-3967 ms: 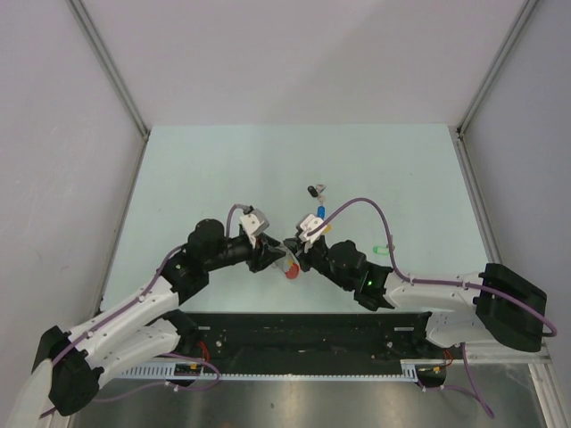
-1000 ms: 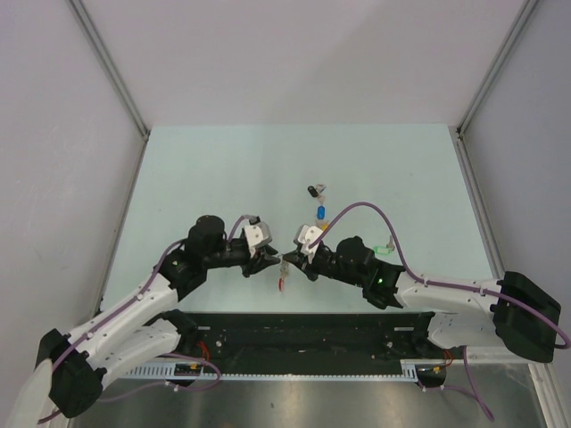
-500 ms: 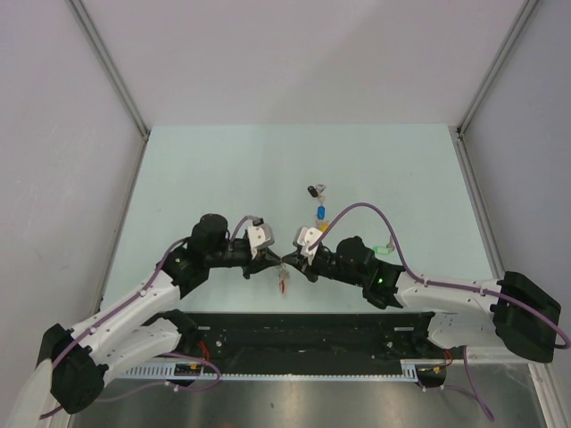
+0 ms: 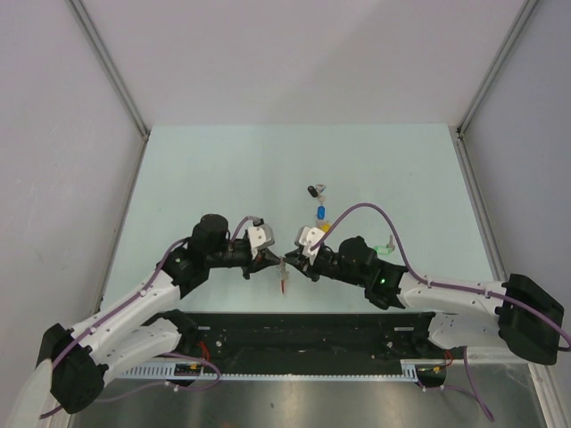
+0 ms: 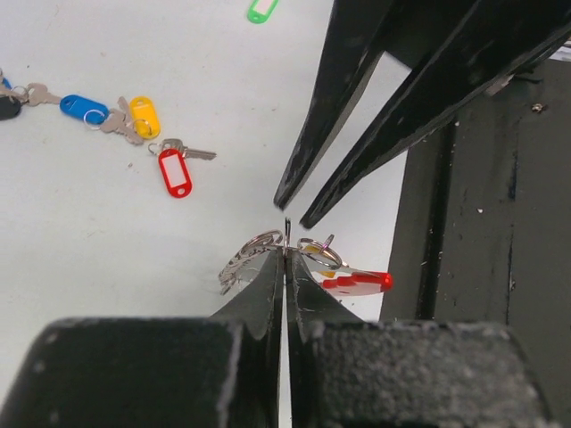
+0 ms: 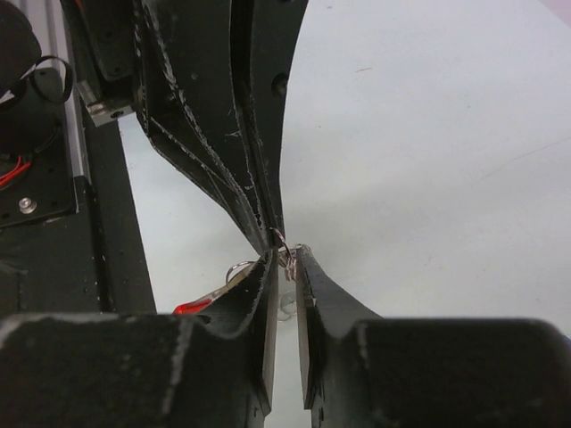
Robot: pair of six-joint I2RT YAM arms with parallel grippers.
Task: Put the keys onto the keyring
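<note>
The left gripper (image 5: 285,256) has its fingers pressed fully together, pinching a thin wire loop of the keyring (image 5: 350,281). The keyring hangs from those fingertips above the near part of the counter (image 5: 107,250), silvery loops to either side and the red band trailing toward the black base rail. The right gripper (image 6: 284,260) meets it tip to tip. Its fingers stand slightly apart with a narrow gap, the top of the loop right at that gap; whether they touch it cannot be told. On the counter farther out lie the red-tagged key (image 5: 175,171), the yellow-tagged key (image 5: 143,117), the blue-tagged key (image 5: 83,108) and the black-tagged key (image 5: 7,106) in a loose row, with the green-tagged key (image 5: 260,10) off apart from them.
</note>
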